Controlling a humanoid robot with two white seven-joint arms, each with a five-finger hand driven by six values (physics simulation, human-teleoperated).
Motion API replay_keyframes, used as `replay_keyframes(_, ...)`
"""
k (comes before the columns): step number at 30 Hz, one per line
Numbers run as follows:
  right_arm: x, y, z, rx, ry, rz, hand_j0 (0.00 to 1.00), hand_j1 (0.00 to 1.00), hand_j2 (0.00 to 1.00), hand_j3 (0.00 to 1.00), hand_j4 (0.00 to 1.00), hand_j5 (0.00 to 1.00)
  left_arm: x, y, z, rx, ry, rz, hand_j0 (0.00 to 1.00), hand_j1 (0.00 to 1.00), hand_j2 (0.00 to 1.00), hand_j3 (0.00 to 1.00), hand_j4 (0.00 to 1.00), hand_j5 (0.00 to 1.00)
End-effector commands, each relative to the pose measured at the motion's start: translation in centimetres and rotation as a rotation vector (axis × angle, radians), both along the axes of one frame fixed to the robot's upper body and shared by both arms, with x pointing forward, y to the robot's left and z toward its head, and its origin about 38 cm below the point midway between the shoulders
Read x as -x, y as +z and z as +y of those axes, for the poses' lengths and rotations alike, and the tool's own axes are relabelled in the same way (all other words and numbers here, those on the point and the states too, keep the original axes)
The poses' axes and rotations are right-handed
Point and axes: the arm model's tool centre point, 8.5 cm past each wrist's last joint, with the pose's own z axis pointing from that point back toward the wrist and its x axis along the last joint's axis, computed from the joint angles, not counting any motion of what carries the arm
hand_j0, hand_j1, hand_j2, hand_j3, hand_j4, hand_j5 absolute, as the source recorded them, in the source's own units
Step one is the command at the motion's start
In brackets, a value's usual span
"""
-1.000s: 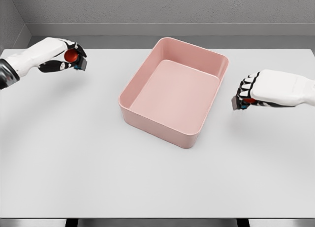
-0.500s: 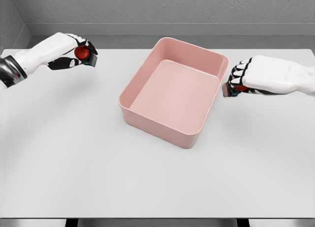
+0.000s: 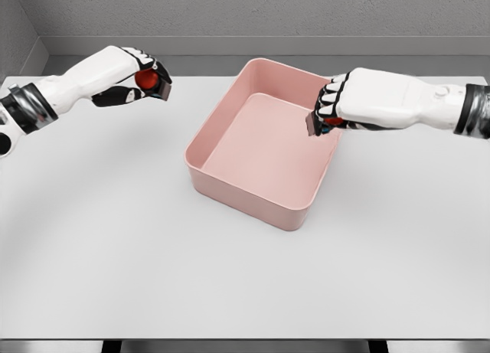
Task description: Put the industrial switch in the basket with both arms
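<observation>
1. Hovering over the far right part of the pink basket [image 3: 264, 150] is the right hand [image 3: 331, 108], its arm coming in from the right, the fingers curled tight around a small industrial switch [image 3: 320, 123]; only a grey edge and a speck of red are peeking out beneath the knuckles.

2. The left hand [image 3: 140, 76] is hanging above the white table [image 3: 115, 246], well to the left of the basket and clear of its rim, and it is gripping a second switch [image 3: 151, 82], with the red button and dark housing showing between thumb and fingers.

3. Both hands are carrying their loads knuckles-up, fingers wrapped around the bodies, which looks to me like a way of keeping such small parts from slipping on the way over.

4. The basket is sitting skewed in the middle of the table, one corner pointing towards the robot, so each arm is getting an open side to come in over.

5. The right hand seems to be past the rim already, though from this angle I cannot tell how high above the basket floor it is.

6. My reading: the right switch is nearly ready for release, while the left one needs carrying further across first; letting go too high could make it bounce.
</observation>
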Motion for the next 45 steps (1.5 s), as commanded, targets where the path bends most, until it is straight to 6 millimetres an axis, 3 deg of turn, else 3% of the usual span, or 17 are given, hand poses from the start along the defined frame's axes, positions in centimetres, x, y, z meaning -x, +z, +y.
replay_keyframes(1, -0.9, -0.7, 1.1, -0.029, 0.003, 0.02, 0.47, 0.47, 0.47, 0.47, 0.47, 0.47, 0.1, 0.3, -0.4, 0.009, -0.011, -0.006, 0.55, 0.55, 0.55, 0.55, 0.55, 0.55)
replay_keyframes(6, -3.6, -2.0, 4.0, -0.027, 0.002, 0.055, 0.48, 0.48, 0.48, 0.48, 0.48, 0.48, 0.3, 0.5, -1.5, 0.02, -0.037, -0.017, 0.55, 0.55, 0.55, 0.55, 0.55, 0.55)
replay_keyframes(7, -3.8, -1.9, 4.4, -0.03, 0.007, 0.051, 0.55, 0.55, 0.55, 0.55, 0.55, 0.55, 0.4, 0.7, -1.7, 0.022, -0.043, -0.023, 0.55, 0.55, 0.55, 0.55, 0.55, 0.55)
replay_keyframes(9, -3.7, -1.7, 5.5, -0.051, 0.029, 0.048, 1.0, 1.0, 1.0, 1.0, 1.0, 1.0, 0.5, 0.8, -1.9, 0.022, -0.049, -0.026, 0.55, 0.55, 0.55, 0.55, 0.55, 0.55)
replay_keyframes(15, -3.6, -1.4, 6.4, -0.063, 0.05, 0.041, 1.0, 1.0, 1.0, 1.0, 1.0, 1.0, 0.5, 0.7, -2.4, 0.031, -0.058, -0.025, 0.55, 0.55, 0.55, 0.55, 0.55, 0.55)
replay_keyframes(18, -3.8, -1.3, 5.8, -0.061, 0.034, 0.04, 1.0, 1.0, 1.0, 1.0, 1.0, 1.0, 0.6, 1.0, -3.0, 0.035, -0.073, -0.036, 0.55, 0.55, 0.55, 0.55, 0.55, 0.55)
replay_keyframes(20, -4.0, -0.3, 3.5, -0.064, -0.016, 0.018, 1.0, 1.0, 1.0, 1.0, 1.0, 1.0, 0.8, 1.3, -3.4, 0.035, -0.085, -0.045, 0.55, 0.55, 0.55, 0.55, 0.55, 0.55)
replay_keyframes(24, -3.5, 1.0, -4.4, -0.03, -0.182, -0.008, 1.0, 1.0, 1.0, 1.0, 1.0, 1.0, 1.3, 1.7, -4.2, 0.035, -0.111, -0.061, 0.55, 0.55, 0.55, 0.55, 0.55, 0.55)
replay_keyframes(30, -2.8, -0.8, -12.6, -0.024, -0.372, 0.092, 1.0, 1.0, 1.0, 1.0, 1.0, 1.0, 1.6, 1.7, -5.9, 0.05, -0.151, -0.066, 0.55, 0.55, 0.55, 0.55, 0.55, 0.55)
replay_keyframes(31, -2.7, -1.9, -13.5, -0.016, -0.399, 0.119, 1.0, 1.0, 1.0, 1.0, 1.0, 1.0, 1.7, 1.8, -6.2, 0.053, -0.157, -0.07, 0.55, 0.55, 0.55, 0.55, 0.55, 0.55)
replay_keyframes(35, -1.8, -4.7, -14.0, 0.001, -0.41, 0.184, 1.0, 1.0, 1.0, 1.0, 1.0, 1.0, 1.9, 1.6, -7.6, 0.057, -0.189, -0.068, 0.55, 0.55, 0.55, 0.55, 0.55, 0.55)
replay_keyframes(45, -1.8, -5.1, -14.0, 0.002, -0.411, 0.193, 1.0, 1.0, 1.0, 1.0, 1.0, 1.0, 2.9, 2.0, -10.6, 0.066, -0.265, -0.088, 0.55, 0.55, 0.55, 0.55, 0.55, 0.55)
